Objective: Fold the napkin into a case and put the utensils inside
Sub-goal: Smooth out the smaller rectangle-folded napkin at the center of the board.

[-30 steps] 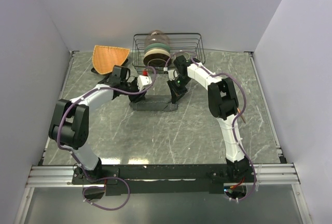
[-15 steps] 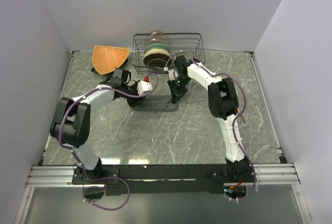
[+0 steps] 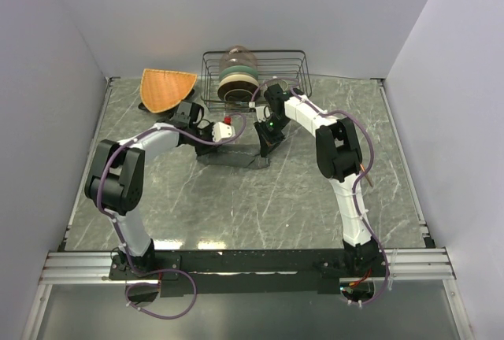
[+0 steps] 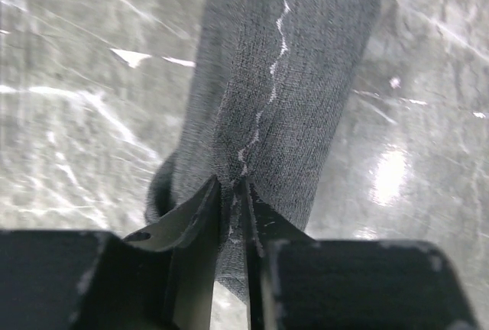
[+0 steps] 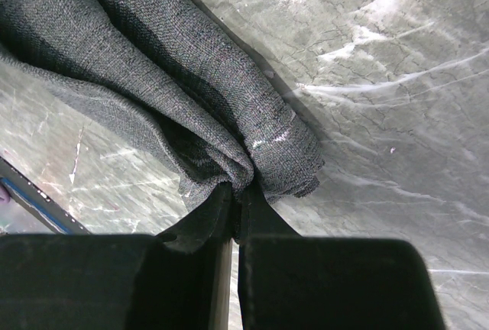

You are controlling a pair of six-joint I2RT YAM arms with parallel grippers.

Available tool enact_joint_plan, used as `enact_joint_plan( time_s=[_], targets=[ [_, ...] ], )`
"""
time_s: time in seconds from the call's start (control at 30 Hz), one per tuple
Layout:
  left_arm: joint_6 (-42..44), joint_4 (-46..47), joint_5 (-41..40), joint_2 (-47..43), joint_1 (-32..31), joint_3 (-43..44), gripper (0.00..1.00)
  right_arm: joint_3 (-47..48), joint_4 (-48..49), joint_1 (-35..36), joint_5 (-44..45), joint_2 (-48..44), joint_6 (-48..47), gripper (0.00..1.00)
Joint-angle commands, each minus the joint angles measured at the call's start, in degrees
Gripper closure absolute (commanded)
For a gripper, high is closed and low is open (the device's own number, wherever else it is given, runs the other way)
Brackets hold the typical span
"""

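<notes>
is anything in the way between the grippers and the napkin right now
Nothing visible stands between them. The left gripper is still slightly open over one end of the napkin, and the right gripper is closed directly on the bunched fabric at the other end.

Bright glare streaks the table (image 4: 76, 116); napkin (image 4: 290, 78) slightly blurred.

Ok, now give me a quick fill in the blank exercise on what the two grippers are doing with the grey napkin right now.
1. The left gripper is slightly open over one end of the dark grey ____.
2. The right gripper is ____ on the other end of the napkin.
3. In the top view, the orange mat lies to the ____ of the wire rack.
Missing words: napkin; shut; left.
</notes>
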Motion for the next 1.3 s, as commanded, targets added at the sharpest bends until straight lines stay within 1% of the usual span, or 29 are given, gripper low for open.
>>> enact_joint_plan(
  time_s=[0.0, 0.1, 0.27, 0.37, 0.4, 0.43, 0.47, 0.5, 0.53, 0.57, 0.6, 0.63, 0.67, 0.73, 0.77, 0.8, 0.87, 0.9, 0.93, 0.97, 1.0, 1.07, 1.13, 1.23, 1.27],
  targets=[
    [0.4, 1.6, 1.4, 0.5, -0.2, 2.9, 0.82, -1.2, 4.7, -0.1, 4.6, 0.7, -1.1, 1.00],
    [-0.3, 2.1, 0.8, 2.3, -0.2, 3.7, 0.84, -1.0, 4.8, -0.1, 4.8, 0.7, -1.5, 1.00],
    [-1.1, 1.9, -0.7, 6.2, -0.3, 5.3, 0.83, -0.3, 4.4, -0.1, 5.1, 0.6, -2.1, 1.00],
    [-0.9, 1.3, -1.8, 7.8, -0.3, 5.6, 0.83, 0.4, 3.7, -0.1, 4.1, -0.5, -2.1, 0.89],
    [-0.8, 0.9, -2.0, 8.1, -0.2, 5.6, 0.83, 0.8, 3.6, -0.1, 3.4, -1.6, -1.7, 0.82],
    [-0.8, 0.9, -2.2, 8.4, -0.2, 5.5, 0.83, 1.2, 3.0, -0.1, 3.0, -2.1, -1.6, 0.78],
    [-0.3, 0.7, -2.7, 8.7, -0.2, 5.4, 0.82, 1.5, 2.3, -0.1, 2.6, -2.8, -1.5, 0.71],
    [-0.3, 0.8, -2.9, 8.7, -0.3, 5.3, 0.82, 1.5, 2.2, -0.3, 2.2, -4.5, -0.9, 0.58],
    [-0.2, 0.8, -2.9, 8.8, -0.2, 5.1, 0.82, 1.4, 2.0, -0.5, 0.8, -5.4, -0.6, 0.51],
    [0.3, 0.7, -3.1, 8.9, -0.2, 4.8, 0.82, 1.4, 2.0, -0.7, -0.3, -6.4, -0.3, 0.48],
    [0.4, 0.5, -3.3, 9.1, -0.2, 4.9, 0.81, 0.6, 2.4, -0.9, -1.6, -8.4, 0.6, 0.39],
    [0.4, 0.5, -3.5, 9.1, -0.2, 4.9, 0.81, 0.3, 3.0, -1.6, -3.7, -9.4, 1.2, 0.36],
    [0.5, 0.5, -3.6, 9.4, -0.2, 4.8, 0.81, -0.2, 4.5, -1.9, -5.3, -10.4, 2.0, 0.35],
    [0.4, 0.4, -3.4, 9.5, -0.2, 4.8, 0.80, -1.8, 6.6, -3.0, -8.5, -12.6, 5.1, 0.35],
    [0.3, 0.3, -3.3, 9.4, -0.2, 4.8, 0.80, -2.5, 9.9, -3.0, -11.8, -13.1, 8.0, 0.37],
    [0.3, 0.4, -3.2, 9.4, -0.2, 4.7, 0.79, -3.3, 11.2, -3.1, -13.5, -13.6, 10.5, 0.41],
    [-0.1, 0.3, -3.2, 9.2, -0.2, 4.7, 0.78, -3.8, 15.0, -2.9, -16.7, -13.5, 14.2, 0.45],
    [-0.1, 0.3, -3.1, 9.2, -0.2, 4.7, 0.78, -3.5, 15.9, -2.8, -18.3, -12.8, 17.1, 0.54],
    [-0.2, 0.2, -3.3, 9.1, -0.2, 4.5, 0.78, -3.4, 16.7, -2.6, -19.0, -12.3, 18.7, 0.58],
    [-0.2, 0.7, -3.4, 9.1, -0.1, 4.3, 0.77, -3.4, 18.4, -1.9, -19.3, -11.8, 21.5, 0.62],
    [-0.1, 0.7, -3.5, 9.0, -0.1, 4.1, 0.76, -3.2, 18.9, -1.6, -20.0, -10.6, 22.3, 0.67],
    [-0.4, 0.8, -3.4, 8.8, 0.0, 3.8, 0.76, -3.3, 20.9, -0.9, -20.3, -9.6, 25.2, 0.72],
    [-0.4, 1.0, -3.3, 8.9, 0.1, 3.6, 0.75, -3.1, 22.2, 0.4, -20.1, -8.2, 26.5, 0.73],
    [-1.1, 1.6, -3.1, 9.1, 0.0, 3.6, 0.75, -4.2, 25.2, 2.0, -17.7, -7.4, 28.2, 0.78],
    [-1.5, 1.7, -3.2, 9.2, 0.0, 3.6, 0.75, -5.8, 27.4, 2.3, -16.9, -7.3, 29.2, 0.82]
  ],
)
